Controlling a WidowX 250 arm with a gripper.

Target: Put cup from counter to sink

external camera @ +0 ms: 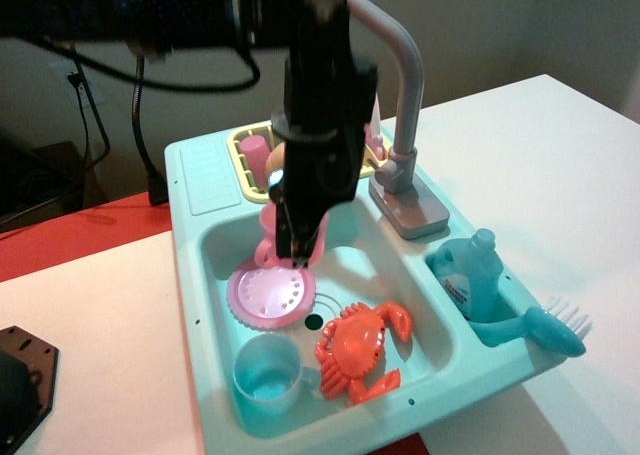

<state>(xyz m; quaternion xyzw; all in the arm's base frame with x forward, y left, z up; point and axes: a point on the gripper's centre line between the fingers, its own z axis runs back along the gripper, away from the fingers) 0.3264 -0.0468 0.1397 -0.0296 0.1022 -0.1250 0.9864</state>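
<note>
Now we are right over the basin: the tool [297, 237] hangs at about the height of the sink's rim, its fingers closed on the cup [268, 237], whose pink wall shows on both sides of the black fingertips. The cup hangs above the far edge of the pink plate [270, 293], and we cannot tell how far above the plate its base hovers. The counter [207, 175], that teal ledge with the ribbed patch at the back left, has nothing standing on it, so we judge the pick-up and the carry across as done.

What is left, as we read it, is the finish: set the cup down, let the fingers part, and lift the arm away. The floor of the sink is busy. A light blue cup [267, 377] stands at the near left, an orange crab [362, 350] lies to the right, and the dark drain hole [313, 322] sits between plate and crab. Our likeliest resting place is on or against the plate, so a tipped landing is the thing to watch. The grey faucet [398, 95] rises close behind the arm, and the yellow rack [243, 170] lies at the back.
</note>
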